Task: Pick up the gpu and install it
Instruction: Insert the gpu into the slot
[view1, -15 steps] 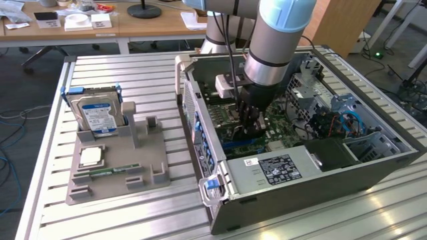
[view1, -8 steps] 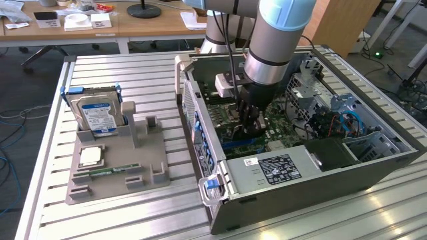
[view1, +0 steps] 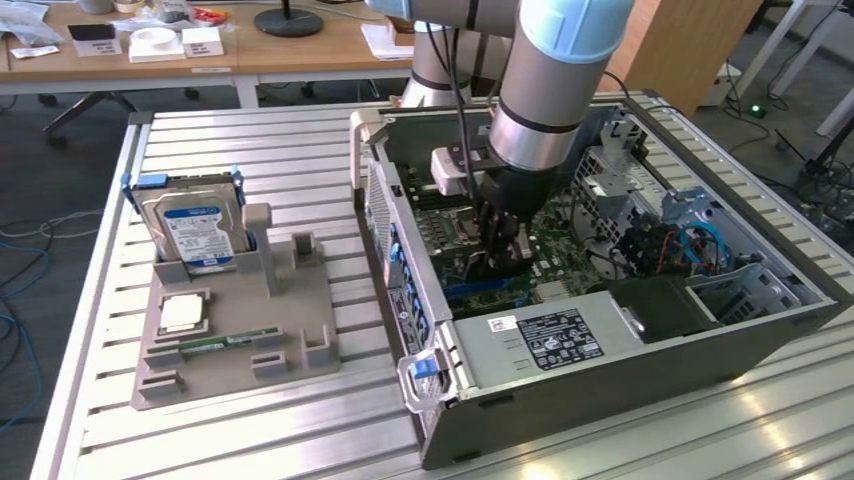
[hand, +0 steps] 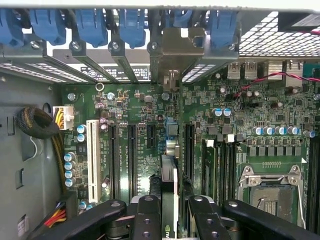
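The black two-fingered gripper (hand: 169, 212) is clamped on the thin, edge-on gpu card (hand: 169, 175), its silver bracket (hand: 172, 50) standing above the green motherboard (hand: 135, 110) inside the open grey computer case (view1: 601, 370).

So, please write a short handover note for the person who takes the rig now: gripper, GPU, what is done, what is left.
Gripper: inside the open grey computer case, shut on the GPU.
GPU, thin card seen edge-on with a silver metal bracket: held upright between the fingers over the green motherboard, bracket at the rear slot openings.
Done: card picked up and brought into the case.
Left: whether it is fully seated cannot be judged; gripper not yet released.
Silver hard drive with blue-white label stands on the grey holder tray.
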